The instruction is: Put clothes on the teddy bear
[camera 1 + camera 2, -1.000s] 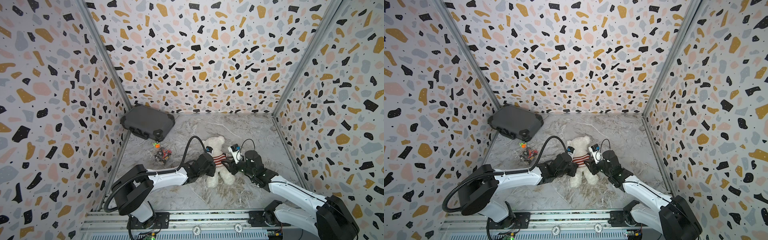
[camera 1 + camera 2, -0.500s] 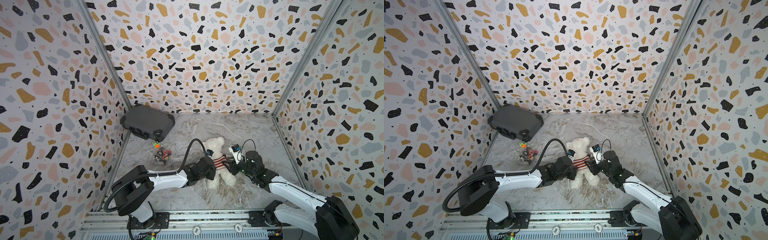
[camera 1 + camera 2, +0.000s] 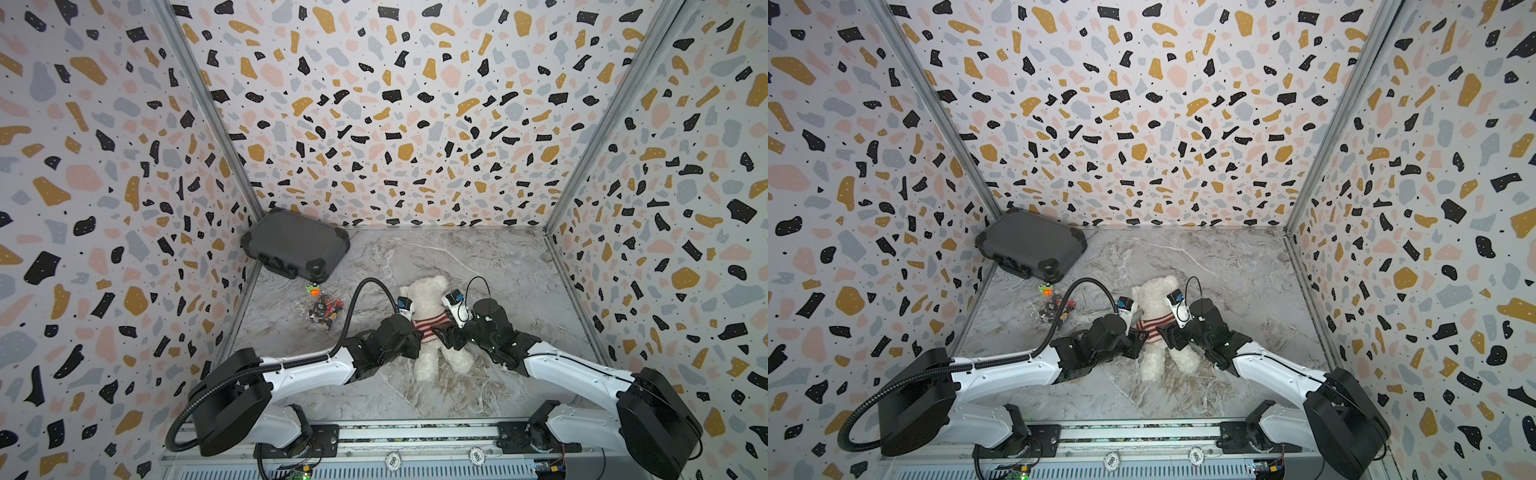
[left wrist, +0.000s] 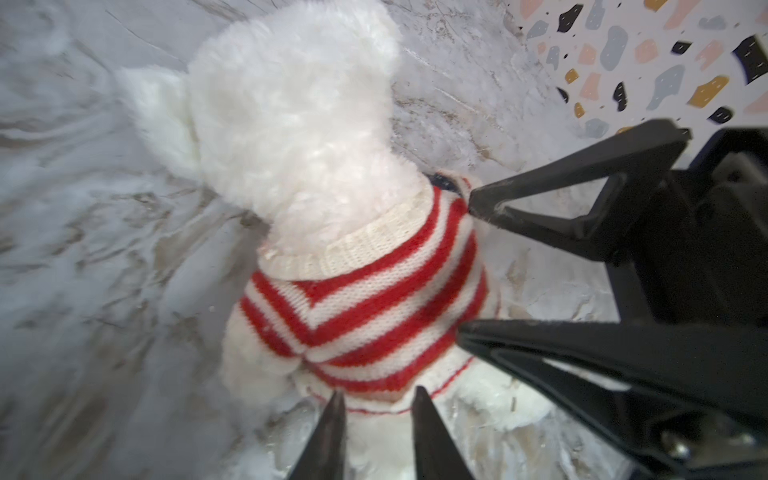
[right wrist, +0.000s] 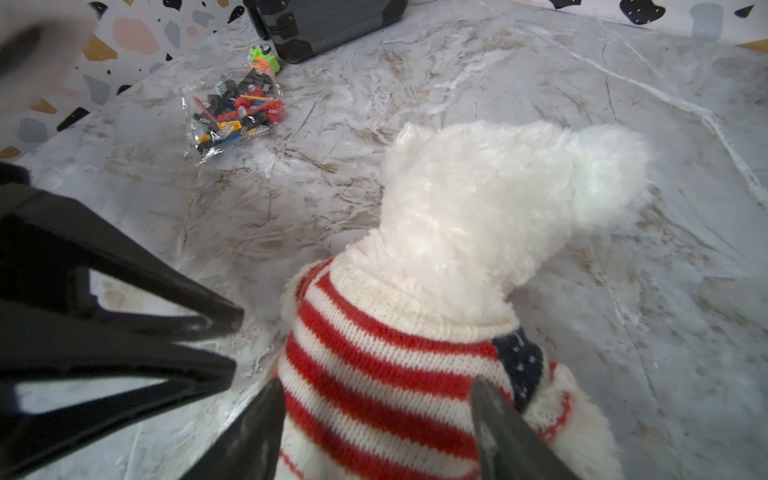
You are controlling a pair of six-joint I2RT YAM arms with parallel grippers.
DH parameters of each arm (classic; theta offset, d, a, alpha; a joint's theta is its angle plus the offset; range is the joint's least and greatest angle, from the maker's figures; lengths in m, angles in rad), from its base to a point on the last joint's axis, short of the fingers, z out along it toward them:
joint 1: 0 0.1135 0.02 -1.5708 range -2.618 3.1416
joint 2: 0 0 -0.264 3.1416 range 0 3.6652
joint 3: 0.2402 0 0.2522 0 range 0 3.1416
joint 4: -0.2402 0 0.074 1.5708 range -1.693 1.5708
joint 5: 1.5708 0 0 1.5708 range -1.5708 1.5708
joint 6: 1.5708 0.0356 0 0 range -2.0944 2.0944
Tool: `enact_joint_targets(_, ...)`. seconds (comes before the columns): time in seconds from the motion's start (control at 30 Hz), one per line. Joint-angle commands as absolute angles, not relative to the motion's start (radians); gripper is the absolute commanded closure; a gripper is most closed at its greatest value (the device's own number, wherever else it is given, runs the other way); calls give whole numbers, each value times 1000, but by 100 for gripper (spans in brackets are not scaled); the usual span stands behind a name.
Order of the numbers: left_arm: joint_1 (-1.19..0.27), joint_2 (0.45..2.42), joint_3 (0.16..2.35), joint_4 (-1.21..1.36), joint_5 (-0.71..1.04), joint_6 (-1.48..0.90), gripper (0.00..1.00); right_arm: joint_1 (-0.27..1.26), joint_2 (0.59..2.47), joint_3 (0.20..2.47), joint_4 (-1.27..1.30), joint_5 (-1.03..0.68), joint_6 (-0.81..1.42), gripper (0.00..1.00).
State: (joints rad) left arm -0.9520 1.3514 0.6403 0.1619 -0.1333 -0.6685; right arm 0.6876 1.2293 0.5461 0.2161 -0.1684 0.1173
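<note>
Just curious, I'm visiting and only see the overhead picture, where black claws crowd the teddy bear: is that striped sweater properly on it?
Observer: Yes; the left wrist view shows the red-and-white striped sweater around the body of the teddy bear, cream collar at its neck.
Operator: Are the claws gripping it?
Observer: No; that view shows the right gripper with jaws wide apart, tips at the sweater's side.
Operator: And the other claw?
Observer: The right wrist view shows the left gripper open too, bare table between its fingers.
</note>
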Motion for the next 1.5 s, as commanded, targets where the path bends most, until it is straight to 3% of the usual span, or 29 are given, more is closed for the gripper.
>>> enact_joint_targets(0.0, -915, 1295, 587, 217, -159, -707, 56, 711, 1263, 582, 215, -105, 88, 28)
enact_joint_targets(0.1, -866, 1273, 527, 276, -129, -718, 51, 719, 1268, 563, 238, -87, 106, 28)
enact_joint_targets(0.33, -811, 1360, 469, 358, -75, -694, 50, 690, 1305, 522, 286, -140, 145, 35)
enact_joint_targets(0.87, -810, 1564, 557, 459, 39, -563, 48, 540, 1319, 424, 389, -304, 213, 40)
enact_joint_targets(1.2, -810, 1627, 593, 527, 83, -491, 46, 520, 1331, 420, 388, -296, 207, 42)
enact_joint_targets(1.33, -809, 1632, 598, 540, 96, -474, 53, 514, 1336, 418, 387, -294, 204, 43)
enact_joint_targets(1.47, -810, 1634, 598, 543, 102, -471, 70, 514, 1330, 417, 378, -291, 200, 43)
